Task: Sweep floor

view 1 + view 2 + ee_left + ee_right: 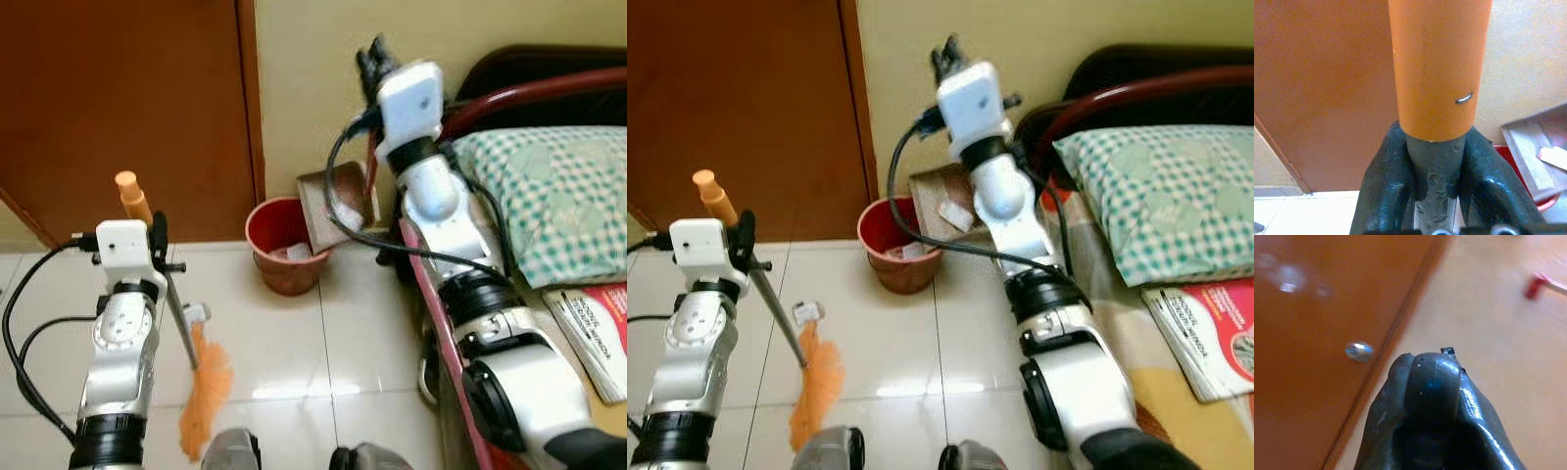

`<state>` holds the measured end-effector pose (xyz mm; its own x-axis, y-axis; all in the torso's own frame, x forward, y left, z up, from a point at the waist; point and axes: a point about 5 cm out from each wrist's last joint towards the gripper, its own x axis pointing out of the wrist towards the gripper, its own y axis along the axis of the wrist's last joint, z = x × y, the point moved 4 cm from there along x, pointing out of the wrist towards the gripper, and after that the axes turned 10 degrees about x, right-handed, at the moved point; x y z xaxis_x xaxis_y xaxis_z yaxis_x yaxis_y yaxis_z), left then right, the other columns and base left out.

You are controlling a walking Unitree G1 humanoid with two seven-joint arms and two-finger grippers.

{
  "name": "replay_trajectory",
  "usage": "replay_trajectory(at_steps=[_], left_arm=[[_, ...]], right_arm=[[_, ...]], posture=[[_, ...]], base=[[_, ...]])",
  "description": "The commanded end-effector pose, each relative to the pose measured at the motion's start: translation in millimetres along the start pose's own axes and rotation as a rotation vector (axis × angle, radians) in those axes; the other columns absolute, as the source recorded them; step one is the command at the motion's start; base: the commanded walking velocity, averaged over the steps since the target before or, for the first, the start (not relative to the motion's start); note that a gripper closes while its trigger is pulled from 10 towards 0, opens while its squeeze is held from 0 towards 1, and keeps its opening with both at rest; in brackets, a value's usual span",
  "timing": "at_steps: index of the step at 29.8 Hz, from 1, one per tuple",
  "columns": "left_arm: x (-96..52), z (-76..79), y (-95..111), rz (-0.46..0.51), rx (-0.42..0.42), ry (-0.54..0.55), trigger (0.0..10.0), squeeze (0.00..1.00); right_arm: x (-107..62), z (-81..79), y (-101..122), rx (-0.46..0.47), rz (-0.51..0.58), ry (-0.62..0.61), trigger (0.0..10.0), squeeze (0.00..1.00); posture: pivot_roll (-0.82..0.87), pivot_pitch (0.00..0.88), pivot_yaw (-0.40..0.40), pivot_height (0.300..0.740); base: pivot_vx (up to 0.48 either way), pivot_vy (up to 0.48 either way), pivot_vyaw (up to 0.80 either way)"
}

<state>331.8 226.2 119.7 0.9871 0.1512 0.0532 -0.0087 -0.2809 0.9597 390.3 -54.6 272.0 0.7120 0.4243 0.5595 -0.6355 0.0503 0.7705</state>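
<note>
My left gripper (157,233) is shut on a broom's grey shaft (1434,169), just below its orange grip (132,196). The broom slants down to orange bristles (206,392) resting on the white tiled floor. A small paper scrap (806,313) lies by the bristles. My right gripper (375,64) is raised high against the wall, shut on the dark handle end (1431,387) of a grey dustpan (338,208). The pan hangs tilted with its mouth over a red bin (286,245), which holds paper scraps (297,253).
A brown door (127,108) stands behind the broom. On the right is a bed with a dark red frame (529,93), a green checked pillow (549,196) and a magazine (598,333). My feet (235,452) are at the bottom edge.
</note>
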Motion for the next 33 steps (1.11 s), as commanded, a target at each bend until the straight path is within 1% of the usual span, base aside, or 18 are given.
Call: replay_trajectory(at_steps=[1, 5, 6, 7, 11, 14, 19, 20, 21, 23, 24, 26, 27, 28, 29, 30, 32, 33], left_arm=[[-1.7, -6.4, 2, 0.002, 0.012, 0.008, 10.0, 0.0], [-4.8, -11.0, 1, -0.002, 0.021, 0.021, 10.0, 0.0], [-7.1, -12.9, -1, -0.013, 0.017, 0.031, 10.0, 0.0], [-7.3, -11.2, -3, -0.018, 0.017, 0.023, 10.0, 0.0], [-3.6, -5.7, 0, -0.011, 0.015, 0.006, 10.0, 0.0], [2.5, -3.0, 6, 0.004, 0.016, -0.003, 10.0, 0.0], [-0.5, -5.6, 4, -0.002, 0.018, 0.005, 10.0, 0.0], [-3.8, -6.5, 1, -0.014, 0.017, 0.008, 10.0, 0.0], [-4.3, -6.6, 0, -0.016, 0.016, 0.008, 10.0, 0.0], [-3.7, -6.1, -1, -0.018, 0.017, 0.007, 10.0, 0.0], [-2.7, -4.5, -1, -0.019, 0.017, 0.007, 10.0, 0.0], [-1.5, -3.9, 0, -0.019, 0.017, 0.008, 10.0, 0.0], [-0.2, -2.7, 2, -0.013, 0.016, 0.008, 10.0, 0.0], [-0.2, -2.7, 2, -0.013, 0.016, 0.008, 10.0, 0.0], [0.9, -1.9, 4, -0.008, 0.015, 0.008, 10.0, 0.0], [0.4, -2.1, 2, -0.012, 0.011, 0.014, 10.0, 0.0], [-1.1, -2.8, -2, -0.025, -0.001, 0.029, 10.0, 0.0], [-1.1, -2.8, -2, -0.025, -0.001, 0.029, 10.0, 0.0]], right_arm=[[-2.1, -11.7, 5, -0.034, 0.038, 0.054, 10.0, 0.0], [-5.5, -17.4, 3, -0.042, 0.052, 0.066, 10.0, 0.0], [-5.5, -19.8, 6, -0.053, 0.072, 0.073, 10.0, 0.0], [-3.4, -21.5, 10, -0.061, 0.095, 0.074, 10.0, 0.0], [-1.4, -23.7, 15, -0.06, 0.126, 0.071, 10.0, 0.0], [-3.6, -32.6, 20, -0.064, 0.156, 0.092, 10.0, 0.0], [-8.6, -40.0, 22, -0.06, 0.178, 0.118, 10.0, 0.0], [-10.0, -45.2, 23, -0.047, 0.184, 0.143, 10.0, 0.0], [-10.2, -47.2, 24, -0.047, 0.192, 0.153, 10.0, 0.0], [-10.0, -50.1, 26, -0.044, 0.206, 0.166, 10.0, 0.0], [-10.4, -54.3, 28, -0.056, 0.218, 0.182, 10.0, 0.0], [-10.2, -57.2, 29, -0.064, 0.227, 0.194, 10.0, 0.0], [-10.2, -65.1, 30, -0.067, 0.238, 0.226, 10.0, 0.0], [-10.2, -65.1, 30, -0.067, 0.238, 0.226, 10.0, 0.0], [-10.3, -71.6, 31, -0.067, 0.245, 0.254, 10.0, 0.0], [-13.1, -87.0, 29, -0.051, 0.233, 0.335, 10.0, 0.0], [-20.6, -110.5, 22, -0.025, 0.198, 0.466, 10.0, 0.0], [-20.6, -110.5, 22, -0.025, 0.198, 0.466, 10.0, 0.0]], posture=[[0.07, 0.058, -0.035, 0.74], [0.08, 0.063, -0.038, 0.74], [0.08, 0.062, -0.035, 0.74], [0.07, 0.062, -0.031, 0.74], [0.07, 0.056, -0.028, 0.74], [0.08, 0.058, -0.033, 0.74], [0.08, 0.06, -0.035, 0.74], [0.09, 0.057, -0.036, 0.74], [0.09, 0.054, -0.038, 0.74], [0.09, 0.058, -0.04, 0.74], [0.09, 0.057, -0.048, 0.74], [0.1, 0.058, -0.051, 0.74], [0.1, 0.049, -0.06, 0.74], [0.1, 0.049, -0.06, 0.74], [0.1, 0.048, -0.063, 0.74], [0.1, 0.044, -0.073, 0.74], [0.1, 0.036, -0.082, 0.74], [0.1, 0.036, -0.082, 0.74]], base=[[0.0, 0.0, 0.0], [0.0, 0.0, 0.0], [0.0, 0.0, 0.0], [0.0, 0.0, 0.0], [0.0, 0.0, 0.0], [0.0, 0.0, 0.0], [0.0, 0.0, 0.0], [0.0, 0.0, 0.0], [0.0, 0.0, 0.0], [0.0, 0.0, 0.0], [0.0, 0.0, 0.0], [0.0, 0.0, 0.0], [0.0, 0.0, 0.0], [0.0, 0.0, 0.0], [0.0, 0.0, 0.0], [0.0, 0.0, 0.0], [0.0, 0.0, 0.0], [0.0, 0.0, 0.0]])
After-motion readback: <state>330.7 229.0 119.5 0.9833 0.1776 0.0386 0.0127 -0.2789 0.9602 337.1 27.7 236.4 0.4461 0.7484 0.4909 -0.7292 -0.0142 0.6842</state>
